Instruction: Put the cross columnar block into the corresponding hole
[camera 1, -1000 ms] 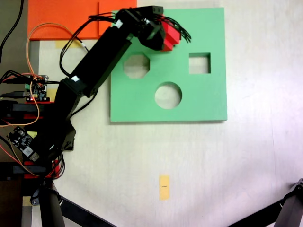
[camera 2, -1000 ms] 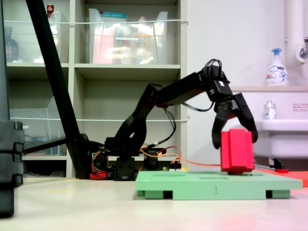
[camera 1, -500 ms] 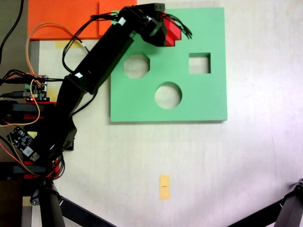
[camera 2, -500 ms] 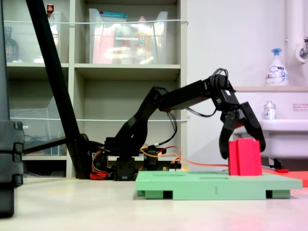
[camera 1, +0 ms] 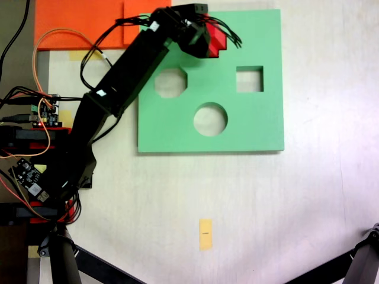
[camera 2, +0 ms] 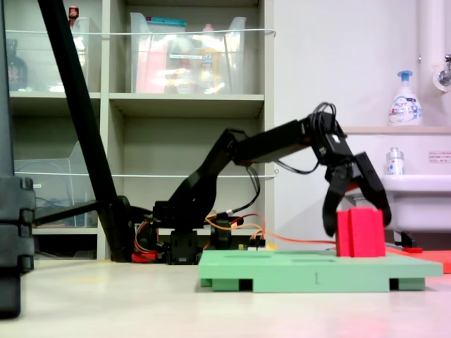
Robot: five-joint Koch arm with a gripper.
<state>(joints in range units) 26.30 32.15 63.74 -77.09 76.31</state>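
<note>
At the board's (camera 1: 249,127) far edge, the red block (camera 2: 360,232) is gripped by the closed gripper (camera 2: 356,215). The block should be kept upright and pressed straight down, its arms matched to the hole, which is hidden here.

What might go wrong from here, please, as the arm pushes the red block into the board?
The block stands well above the board, so it may not be seated; its hole is hidden under the gripper. If the cross is misaligned, pushing could jam it or shift the board. Releasing now might leave it tilted.
</note>
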